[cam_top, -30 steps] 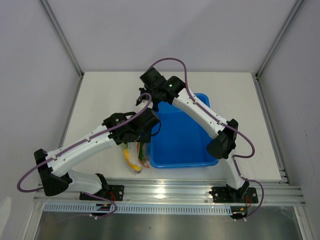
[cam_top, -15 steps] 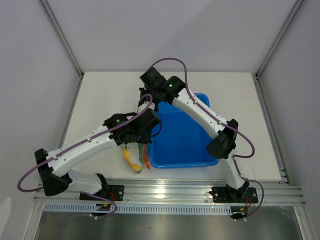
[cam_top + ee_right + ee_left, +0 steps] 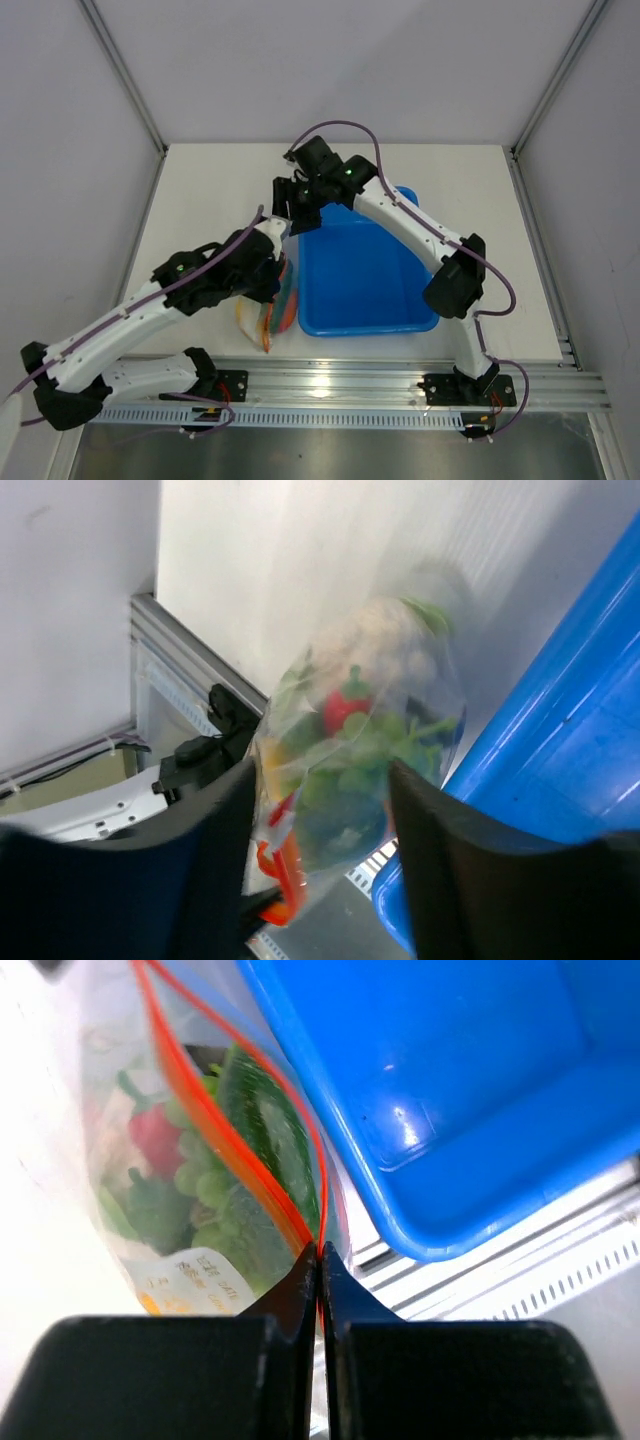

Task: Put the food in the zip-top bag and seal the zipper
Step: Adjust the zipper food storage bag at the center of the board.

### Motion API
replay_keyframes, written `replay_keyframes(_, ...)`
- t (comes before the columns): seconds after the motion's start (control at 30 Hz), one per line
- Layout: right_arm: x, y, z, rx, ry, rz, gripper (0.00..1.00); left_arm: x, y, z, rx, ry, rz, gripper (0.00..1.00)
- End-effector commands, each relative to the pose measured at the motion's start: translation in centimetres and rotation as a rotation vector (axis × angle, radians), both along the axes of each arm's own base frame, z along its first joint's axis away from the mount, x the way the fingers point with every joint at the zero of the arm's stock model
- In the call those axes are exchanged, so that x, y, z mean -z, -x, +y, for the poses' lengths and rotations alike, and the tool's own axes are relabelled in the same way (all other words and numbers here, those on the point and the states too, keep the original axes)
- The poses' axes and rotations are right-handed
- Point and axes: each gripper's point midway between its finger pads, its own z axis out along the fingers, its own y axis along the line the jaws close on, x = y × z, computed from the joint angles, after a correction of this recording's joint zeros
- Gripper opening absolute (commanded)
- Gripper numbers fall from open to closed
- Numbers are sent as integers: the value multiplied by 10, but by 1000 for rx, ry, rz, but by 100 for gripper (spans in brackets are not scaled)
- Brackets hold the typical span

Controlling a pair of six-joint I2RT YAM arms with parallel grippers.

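The zip-top bag [image 3: 268, 318] hangs from the left gripper at 9 o'clock of the blue tub [image 3: 470, 1080], right against the tub's left wall and close to the table's near edge. The food [image 3: 200, 1185] is already inside: through the clear, crinkled plastic the left wrist view shows a red chili [image 3: 155, 1140], green grapes [image 3: 205, 1200] and the long green vegetable [image 3: 265, 1125]. The right wrist view adds a pale cauliflower [image 3: 395, 645] near one end. No food shows in the tub or loose on the table, so loading looks finished.

What is left is the zipper [image 3: 320, 1222]. The left gripper [image 3: 319, 1270] is clenched on the red-orange strip, its two fingers pressed together with the strip between them. Beyond that pinch, toward 11 o'clock in its wrist view, the two red lines spread apart, so that stretch of the mouth looks unsealed. I judge the seal part made, with the rest yet to be pressed shut.

The right gripper [image 3: 320, 780] hangs over the tub's far left corner, at 12 o'clock of the bag, fingers spread wide and grasping nothing.
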Motion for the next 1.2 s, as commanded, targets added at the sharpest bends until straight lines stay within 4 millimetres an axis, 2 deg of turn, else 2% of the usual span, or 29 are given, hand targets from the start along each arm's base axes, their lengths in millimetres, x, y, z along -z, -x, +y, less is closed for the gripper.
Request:
replay_keyframes(0.0,-66,-6,-4,-103,-199,-147,61,-15,11,-1,164,107,-40,1)
replay_keyframes(0.07,-81,-4,-3,-150,-248,-185,67,-16,14,7,186,115,-41,1)
replay_keyframes(0.1,-91,1,0,-202,-292,-212,76,-19,19,8,210,138,-35,0)
replay_keyframes(0.17,-99,6,-3,-244,-325,-245,82,-17,26,12,241,154,-7,1)
replay_keyframes(0.2,-106,4,-3,-266,-365,-278,90,-17,29,11,251,163,0,1)
replay_keyframes(0.27,-105,5,-9,-316,-421,-339,99,-15,34,13,265,181,20,0)
replay_keyframes(0.33,-105,14,-15,-379,-475,-365,99,-16,41,10,288,204,41,0)
replay_keyframes(0.37,-115,21,-22,-408,-508,-402,99,-16,42,10,287,210,47,1)
replay_keyframes(0.4,-103,21,-23,-423,-527,-424,99,-17,43,9,287,217,47,0)
replay_keyframes(0.47,-109,26,-28,-472,-595,-479,99,-18,43,9,281,232,39,1)
replay_keyframes(0.5,-102,24,-36,-472,-604,-464,100,-18,43,10,275,233,39,1)
replay_keyframes(0.53,-103,31,-40,-513,-642,-449,99,-18,44,11,271,232,44,1)
replay_keyframes(0.57,-104,29,-42,-525,-668,-462,99,-17,43,12,261,226,46,1)
replay_keyframes(0.6,-93,25,-49,-523,-671,-440,99,-15,44,15,253,217,56,1)
replay_keyframes(0.63,-92,31,-54,-570,-705,-419,96,-16,44,16,242,214,59,1)
replay_keyframes(0.67,-95,30,-56,-587,-738,-433,91,-16,43,18,229,210,58,1)
replay_keyframes(0.73,-83,29,-59,-598,-753,-396,85,-19,43,19,219,213,56,1)
replay_keyframes(0.8,-79,32,-58,-626,-774,-386,76,-23,44,21,211,222,51,1)
replay_keyframes(0.83,-68,30,-56,-621,-773,-363,74,-26,44,21,207,230,50,1)
replay_keyframes(0.87,-70,30,-54,-639,-795,-395,73,-27,44,21,203,235,48,0)
replay_keyframes(0.93,-62,31,-50,-627,-813,-338,72,-29,45,22,198,245,49,1)
replay_keyframes(1.03,-62,34,-43,-659,-839,-352,73,-28,45,22,191,249,61,0)
replay_keyframes(1.17,-47,38,-30,-684,-836,-315,72,-29,44,25,174,238,68,1)
